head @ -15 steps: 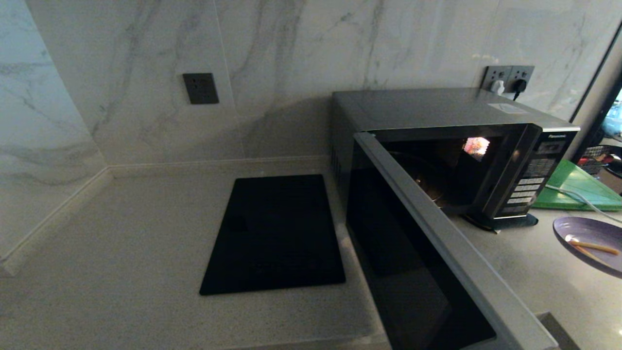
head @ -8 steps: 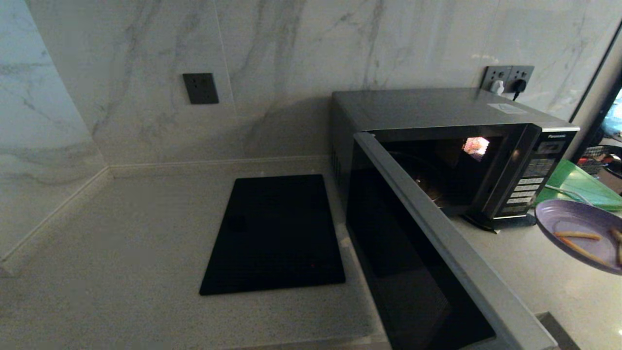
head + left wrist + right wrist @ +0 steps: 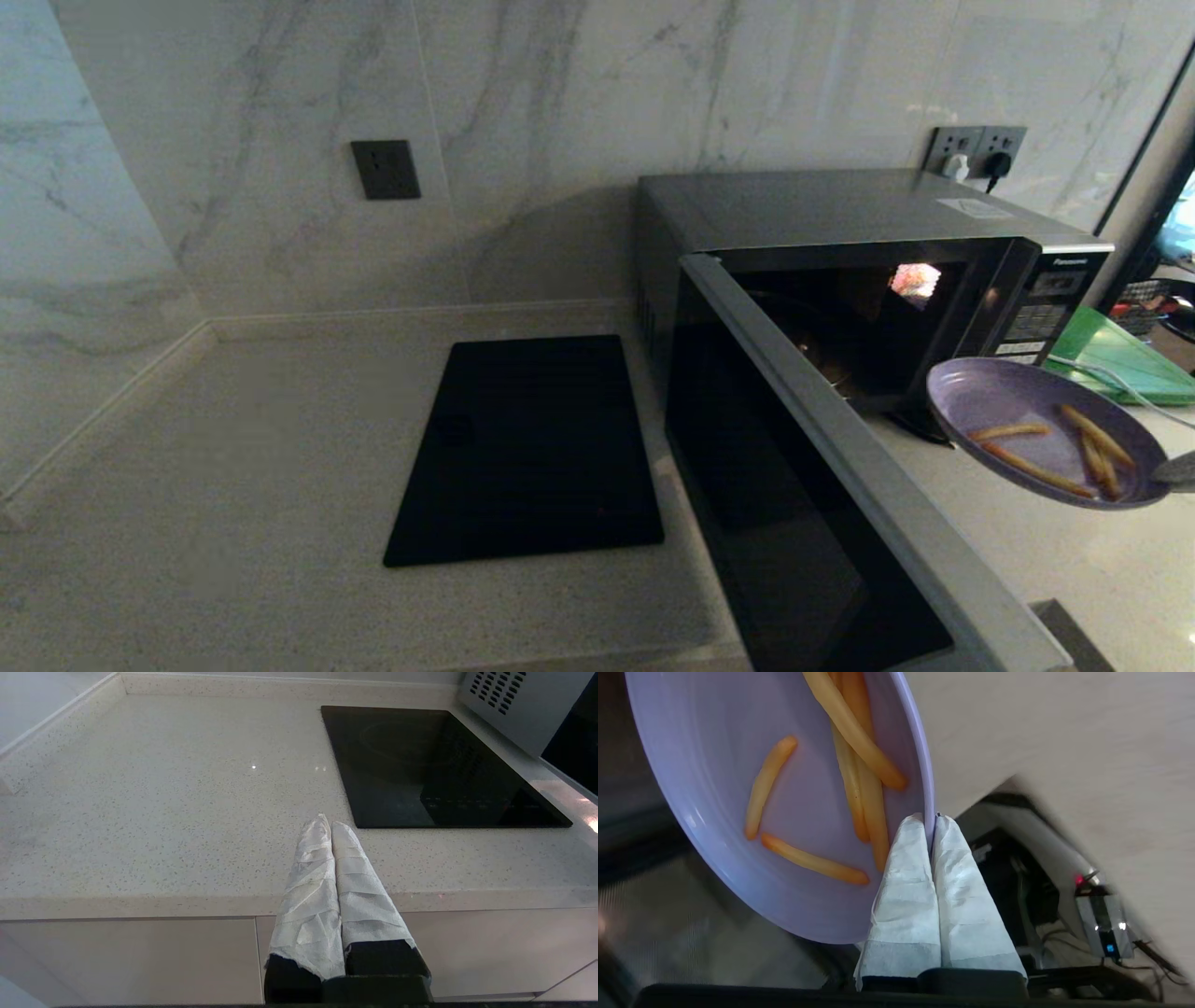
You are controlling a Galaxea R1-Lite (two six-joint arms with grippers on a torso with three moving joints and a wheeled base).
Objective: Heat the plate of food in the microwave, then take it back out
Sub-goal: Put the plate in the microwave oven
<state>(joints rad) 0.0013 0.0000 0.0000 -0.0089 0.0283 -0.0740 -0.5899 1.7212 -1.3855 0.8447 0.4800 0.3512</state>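
Jaws clamped tight on the rim: the right gripper (image 3: 930, 820) held the plate of food (image 3: 1013, 411) aloft, tilted, just before the open microwave (image 3: 840, 210). Light, stiff, slick-looking; fries could slide. The left gripper (image 3: 331, 825) was parked, pressed together, over the counter (image 3: 163, 802).

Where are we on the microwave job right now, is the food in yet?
Not yet. Done: the silver-grey microwave has its black glass door swung open, cavity lit. In hand: the right gripper has its jaws shut on the rim of the small lavender plate of fries, held in the air before the opening. Left: placing it inside, closing, heating, retrieving. The left gripper is parked at the counter edge, shut.
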